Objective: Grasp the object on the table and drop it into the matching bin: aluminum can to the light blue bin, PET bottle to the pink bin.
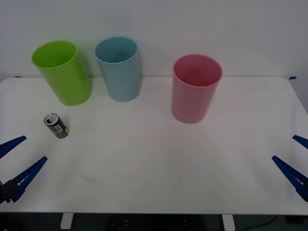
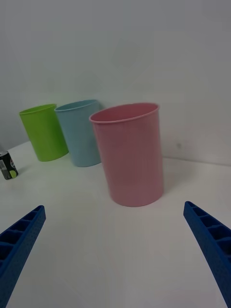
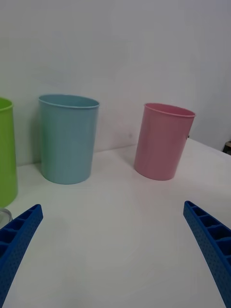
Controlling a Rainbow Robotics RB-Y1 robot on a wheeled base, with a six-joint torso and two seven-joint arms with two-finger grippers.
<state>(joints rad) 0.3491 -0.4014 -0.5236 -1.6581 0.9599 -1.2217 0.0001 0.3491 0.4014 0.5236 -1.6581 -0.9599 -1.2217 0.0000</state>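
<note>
A small black aluminum can (image 1: 57, 125) with a silver top stands upright on the white table (image 1: 154, 163) at the left, in front of the lime green bin. It also appears as the can (image 2: 7, 165) in the right wrist view, and its silver rim (image 3: 4, 214) peeks in by my left finger. The light blue bin (image 1: 118, 68) (image 2: 81, 132) (image 3: 67, 138) stands at the back, the pink bin (image 1: 195, 87) (image 2: 130, 153) (image 3: 163, 141) to its right. My left gripper (image 1: 14, 164) is open near the front left edge, below the can. My right gripper (image 1: 296, 161) is open at the front right.
A lime green bin (image 1: 62, 72) (image 2: 43, 131) (image 3: 6, 151) stands at the back left, just behind the can. A white wall rises behind the table. The table's middle and front lie bare between the two grippers.
</note>
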